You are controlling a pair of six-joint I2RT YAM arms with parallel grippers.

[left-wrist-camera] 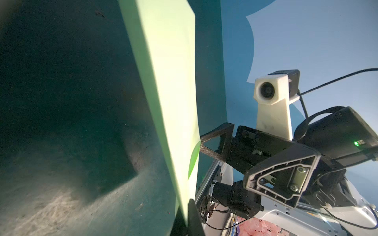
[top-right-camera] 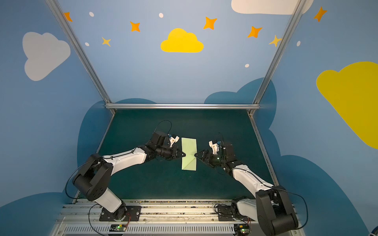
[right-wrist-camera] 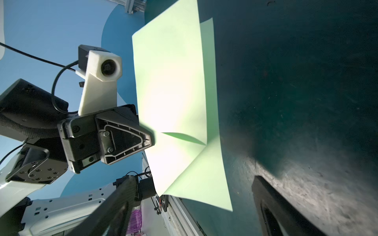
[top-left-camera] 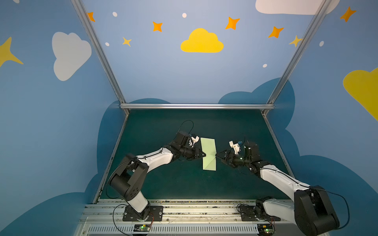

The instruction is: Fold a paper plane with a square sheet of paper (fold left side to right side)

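Left tool (top-left-camera: 204, 154) is sitting fully closed at the middle of the left long edge of the square sheet of paper (top-left-camera: 208, 147). Going by the left wrist view, the sheet (left-wrist-camera: 167, 81) is running in between its closed fingers, so you are pinching that edge rather than just touching it. Your right tool (top-left-camera: 218, 157) is standing wide apart at the opposite long edge, directly facing the left tool, and it is gripping nothing. In the right wrist view one finger (right-wrist-camera: 261, 192) is lying down by the bench (right-wrist-camera: 306, 81) and the other finger (right-wrist-camera: 110, 208) is riding above, with the sheet's edge passing free between them. In both top views the sheet (top-right-camera: 189, 147) is lying near the middle of the bench (top-left-camera: 163, 183), between the two tools, doubled over into a tall narrow rectangle whose long sides are running away from the arm bases. Creases are showing across its middle, from tool to tool, and slanting through the nearer half. Layers are not lying flush: a dark slit is opening across the upper one at mid-length, the lower one is peeking out past it along the right side, and the nearer corner is curling up off the bench.
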